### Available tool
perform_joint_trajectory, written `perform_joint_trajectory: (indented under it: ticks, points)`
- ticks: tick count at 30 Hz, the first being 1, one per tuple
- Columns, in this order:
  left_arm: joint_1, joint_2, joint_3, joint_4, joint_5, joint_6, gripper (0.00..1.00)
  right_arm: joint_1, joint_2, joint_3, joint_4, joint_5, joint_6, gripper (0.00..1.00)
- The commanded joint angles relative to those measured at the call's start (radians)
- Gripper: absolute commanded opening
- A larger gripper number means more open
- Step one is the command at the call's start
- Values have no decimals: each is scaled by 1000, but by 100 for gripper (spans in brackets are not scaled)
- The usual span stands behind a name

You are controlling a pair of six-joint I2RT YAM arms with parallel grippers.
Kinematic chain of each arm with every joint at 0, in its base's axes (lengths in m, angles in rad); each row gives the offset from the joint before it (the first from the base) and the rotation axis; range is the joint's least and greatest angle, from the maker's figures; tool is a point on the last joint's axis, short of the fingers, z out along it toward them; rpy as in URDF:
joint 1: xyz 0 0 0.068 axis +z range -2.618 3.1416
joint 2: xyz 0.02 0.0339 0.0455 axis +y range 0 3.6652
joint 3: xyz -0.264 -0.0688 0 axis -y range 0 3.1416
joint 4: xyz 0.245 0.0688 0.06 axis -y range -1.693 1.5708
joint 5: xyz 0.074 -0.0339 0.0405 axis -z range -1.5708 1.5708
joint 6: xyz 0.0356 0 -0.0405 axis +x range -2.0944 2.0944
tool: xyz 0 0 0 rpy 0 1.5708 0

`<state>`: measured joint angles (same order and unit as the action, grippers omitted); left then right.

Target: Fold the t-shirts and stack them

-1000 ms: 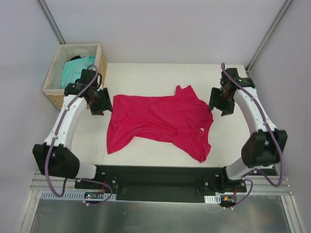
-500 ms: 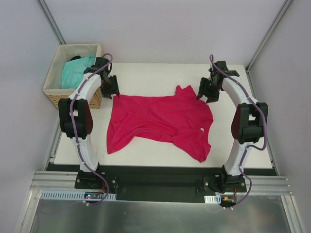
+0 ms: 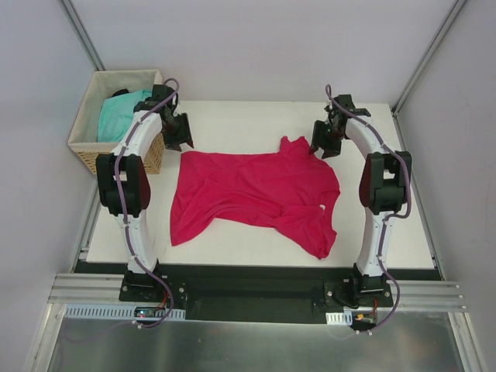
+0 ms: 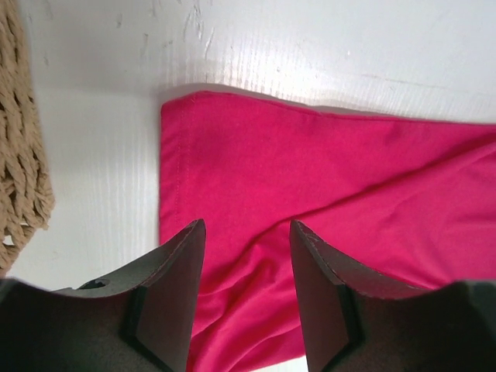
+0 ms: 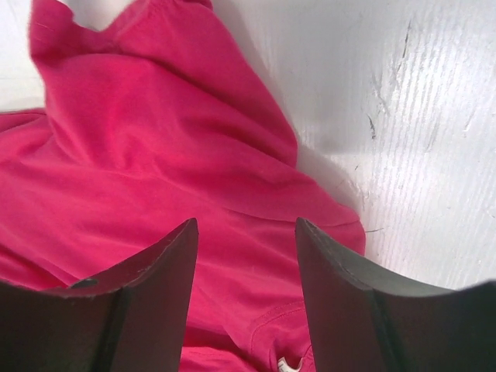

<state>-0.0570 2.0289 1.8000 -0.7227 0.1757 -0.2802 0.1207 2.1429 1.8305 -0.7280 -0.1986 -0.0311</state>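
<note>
both end effectors [image 3: 180, 133] [image 3: 322, 142] moved farther back, open and empty; basket [image 3: 128, 74] holds turquoise t-shirt [image 3: 116, 116].

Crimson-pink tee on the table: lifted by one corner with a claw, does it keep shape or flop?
Probably flops: the crimson-pink fabric t-shirt lies creased, with soft folds. Likely light, since the thin hem lies flat on the white table. Pushed, it would probably bunch rather than slide whole.

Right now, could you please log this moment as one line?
pink t-shirt: spread out, unfolded | turquoise t-shirt: in basket | left gripper: open over pink shirt's corner | right gripper: open over pink shirt
</note>
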Motion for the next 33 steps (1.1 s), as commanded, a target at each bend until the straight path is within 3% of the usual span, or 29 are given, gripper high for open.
perform_joint_trajectory:
  ticks: [1, 10, 25, 33]
  points:
    - [6, -15, 24, -61, 62, -31, 47, 19, 20, 53, -8, 5, -26, 55]
    - [6, -87, 35, -113, 117, -27, 47, 57, 169, 245, -45, 17, -15, 50]
    - [6, -133, 55, -142, 179, -63, 47, 82, 264, 383, -185, 295, -56, 50]
    - [6, -153, 67, -155, 176, -65, 47, 80, 302, 395, -191, 226, -72, 49]
